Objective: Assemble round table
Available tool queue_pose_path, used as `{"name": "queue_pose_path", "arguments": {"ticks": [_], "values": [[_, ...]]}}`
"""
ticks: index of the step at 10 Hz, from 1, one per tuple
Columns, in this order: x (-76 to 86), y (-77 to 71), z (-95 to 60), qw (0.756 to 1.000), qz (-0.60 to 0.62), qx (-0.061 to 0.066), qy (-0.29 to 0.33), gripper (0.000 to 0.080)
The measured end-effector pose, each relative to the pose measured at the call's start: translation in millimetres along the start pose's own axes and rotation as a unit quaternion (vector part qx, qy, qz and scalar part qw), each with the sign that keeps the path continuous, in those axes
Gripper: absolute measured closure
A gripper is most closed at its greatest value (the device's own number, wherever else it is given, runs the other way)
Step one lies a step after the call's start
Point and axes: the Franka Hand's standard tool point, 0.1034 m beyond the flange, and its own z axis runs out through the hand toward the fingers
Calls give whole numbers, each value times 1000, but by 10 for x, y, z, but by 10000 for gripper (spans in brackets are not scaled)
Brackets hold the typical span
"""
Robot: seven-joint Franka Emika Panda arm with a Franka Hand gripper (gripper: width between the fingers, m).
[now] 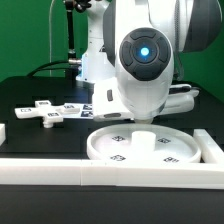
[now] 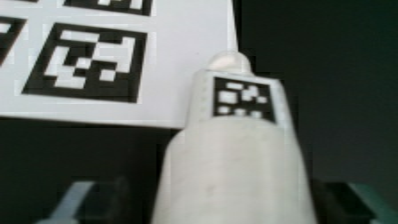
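Exterior low, frontal; wrist view tight on post (image 2: 231, 150)

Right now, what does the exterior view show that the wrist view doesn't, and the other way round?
Only the exterior view: the arm, the round disc under it, the cross-shaped foot toward that view's left, and the white rails. Only the wrist view: the post with its tag, between the fingers of the end effector. Both: the black table. The wrist view's white tagged surface may be the disc; I cannot tell.
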Motion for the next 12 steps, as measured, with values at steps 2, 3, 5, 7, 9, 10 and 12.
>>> {"name": "queue_pose_path", "arguments": {"ticks": [2,3,5,7,9,10,12], "values": [[-8,-39,26,1000,-3,-3,-2,393],[-7,-48,27,1000,-5,-4,-2,393],[22,-67,-112,999,-45,-5,10,393],[-75,-163,-399,998,-59,-9,24,393],[-255,-257,-644,996,-84,-15,29,390],[-276,-270,-699,995,-87,-16,38,390],[-258,-262,-664,995,-86,-16,36,390]]}}
